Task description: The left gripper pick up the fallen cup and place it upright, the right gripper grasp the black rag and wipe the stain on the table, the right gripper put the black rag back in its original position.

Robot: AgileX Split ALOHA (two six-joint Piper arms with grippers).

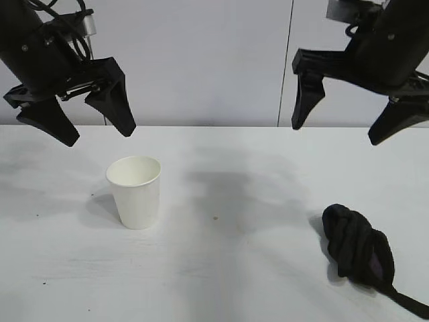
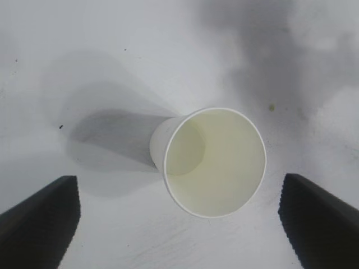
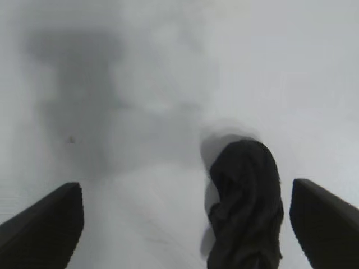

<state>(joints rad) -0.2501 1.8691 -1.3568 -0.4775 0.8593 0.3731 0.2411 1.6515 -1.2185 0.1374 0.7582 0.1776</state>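
Note:
The white paper cup (image 1: 134, 191) stands upright on the white table (image 1: 234, 282), left of centre. My left gripper (image 1: 99, 137) hangs open above and slightly behind the cup, touching nothing. In the left wrist view the cup's mouth (image 2: 216, 162) lies below, between the spread fingers of that gripper (image 2: 178, 178). The black rag (image 1: 355, 248) lies bundled at the right front, its tail strip trailing toward the corner. My right gripper (image 1: 335, 134) hovers open well above the rag (image 3: 247, 202), clear of the cloth, and shows in its own view (image 3: 186, 184). A small stain is in view.
A tiny yellowish speck (image 1: 215, 217) sits on the table between cup and rag. A pale wall with a vertical seam (image 1: 289, 60) closes the back. Shadows of both arms fall across the middle of the tabletop.

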